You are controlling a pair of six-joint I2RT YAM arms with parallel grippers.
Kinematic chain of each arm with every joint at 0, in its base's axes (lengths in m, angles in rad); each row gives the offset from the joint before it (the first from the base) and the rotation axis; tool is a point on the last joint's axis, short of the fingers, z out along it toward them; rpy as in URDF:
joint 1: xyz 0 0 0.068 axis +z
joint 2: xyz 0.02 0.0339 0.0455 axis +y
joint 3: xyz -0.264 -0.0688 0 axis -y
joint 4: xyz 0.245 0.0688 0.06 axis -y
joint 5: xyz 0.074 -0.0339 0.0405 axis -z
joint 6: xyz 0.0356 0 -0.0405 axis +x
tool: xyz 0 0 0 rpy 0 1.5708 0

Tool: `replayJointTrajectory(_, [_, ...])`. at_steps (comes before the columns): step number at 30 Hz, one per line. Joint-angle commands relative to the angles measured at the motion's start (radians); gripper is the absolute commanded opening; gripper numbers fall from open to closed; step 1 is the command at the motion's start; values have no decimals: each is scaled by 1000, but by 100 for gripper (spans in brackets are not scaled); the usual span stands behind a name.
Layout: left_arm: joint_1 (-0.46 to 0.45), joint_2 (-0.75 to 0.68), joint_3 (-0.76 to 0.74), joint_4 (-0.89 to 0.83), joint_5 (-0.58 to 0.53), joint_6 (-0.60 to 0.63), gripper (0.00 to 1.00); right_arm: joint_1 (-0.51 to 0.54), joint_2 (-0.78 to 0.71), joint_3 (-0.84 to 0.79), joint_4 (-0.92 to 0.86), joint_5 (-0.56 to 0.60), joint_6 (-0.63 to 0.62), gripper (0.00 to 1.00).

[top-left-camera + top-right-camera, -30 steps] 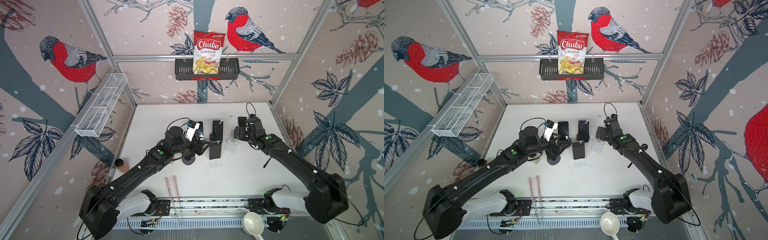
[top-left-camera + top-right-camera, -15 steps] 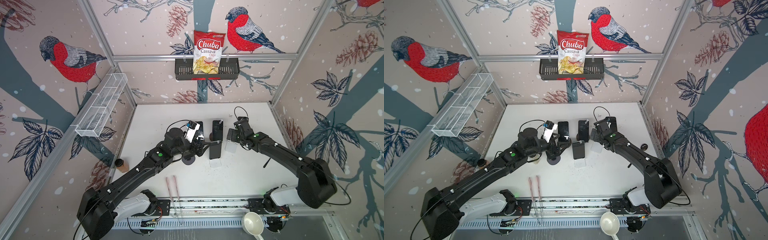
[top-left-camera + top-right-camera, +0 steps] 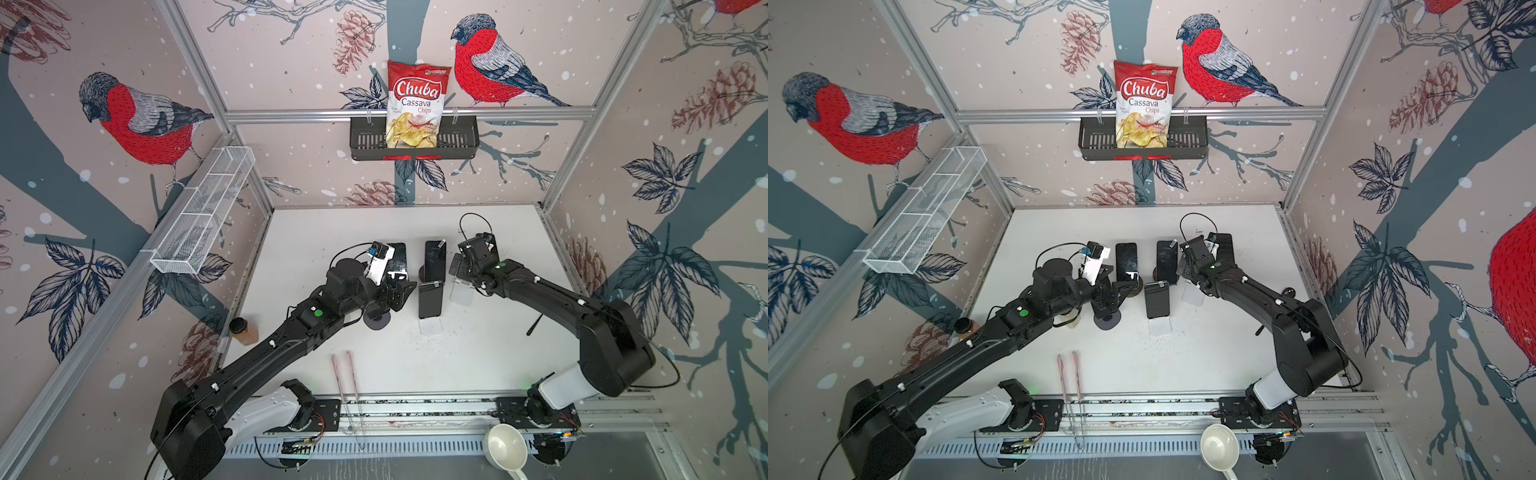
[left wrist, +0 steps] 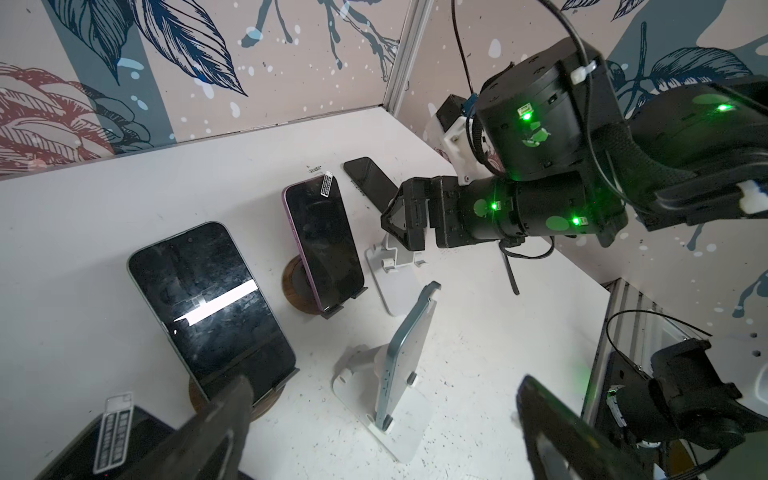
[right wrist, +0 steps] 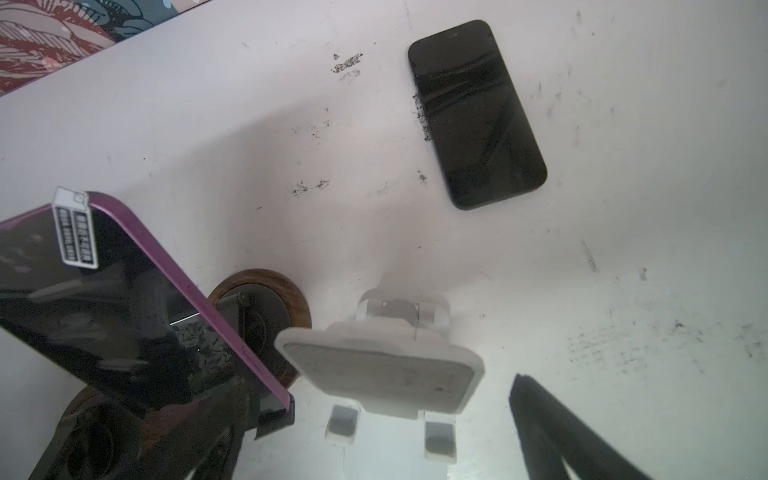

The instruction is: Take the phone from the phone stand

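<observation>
Several dark phones stand on stands mid-table. A light-blue phone (image 4: pixel 405 345) (image 3: pixel 430 299) leans on a white stand (image 4: pixel 399 432), straight ahead of my open left gripper (image 4: pixel 386 432) (image 3: pixel 405 291), whose fingers (image 4: pixel 220 415) hold nothing. A purple phone (image 5: pixel 104 311) (image 3: pixel 435 262) rests on a round wooden stand (image 5: pixel 257 307). To its left another phone (image 4: pixel 208 299) sits on a wooden stand. My right gripper (image 5: pixel 374 457) (image 3: pixel 1185 266) hangs open over an empty white stand (image 5: pixel 382 370) (image 3: pixel 461 291). One black phone (image 5: pixel 478 116) (image 3: pixel 1223 245) lies flat on the table.
A black-capped bottle (image 3: pixel 243 330) stands by the left wall. Pink chopsticks (image 3: pixel 345 374) and a white ladle (image 3: pixel 505 449) lie at the front. A chip bag (image 3: pixel 417 104) sits in a black wall basket, a wire shelf (image 3: pixel 203 216) on the left wall.
My right gripper has come down lower over the empty white stand, staying open. The left arm has barely moved.
</observation>
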Motion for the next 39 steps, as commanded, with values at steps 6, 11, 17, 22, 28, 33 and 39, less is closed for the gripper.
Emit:
replayJointTrajectory(6, [-2,12,-8,47,-16,20,98,14,32,11,18,62,68,89])
replayJointTrajectory(11, [-2,10,-9,48,-14,25,98,17,61,23,22,73,73,84])
replayJointTrajectory(17, [-2,8,-12,51,-14,29,98,17,85,31,25,83,71,73])
replayJointTrajectory(22, [-2,8,-13,53,-14,28,98,17,93,32,23,102,60,72])
replayJointTrajectory(28, [-2,10,-15,56,-19,30,98,16,65,2,77,119,-24,72])
replayJointTrajectory(33, [-2,10,-15,56,-23,30,98,4,37,-35,141,126,-125,72])
replayJointTrajectory(39, [-2,8,-15,60,-23,27,98,-36,27,-32,154,62,-172,81])
